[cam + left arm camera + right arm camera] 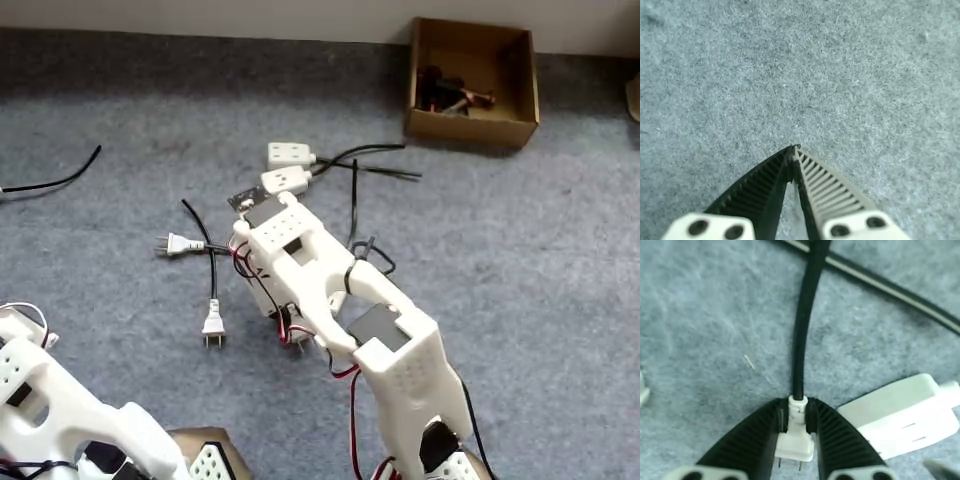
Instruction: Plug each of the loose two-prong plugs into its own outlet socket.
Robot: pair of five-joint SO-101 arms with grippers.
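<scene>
Socket (900,415) just beside right claw (795,404); cords (880,285) beyond.

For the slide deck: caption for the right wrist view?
Right gripper clamps a white two-prong plug, black cord trailing, beside a white socket on grey carpet.

On grey carpeted table (120,100), rear white plastic outlet socket (291,153) just behind front white plastic outlet socket (285,181); brown cardboard box (470,122) well right, at back; left white two-prong plug (173,243) and nearer white two-prong plug (212,328) front-left of both; third white plug (795,440) in right claw (796,402), beside a third, nearer socket.
</scene>
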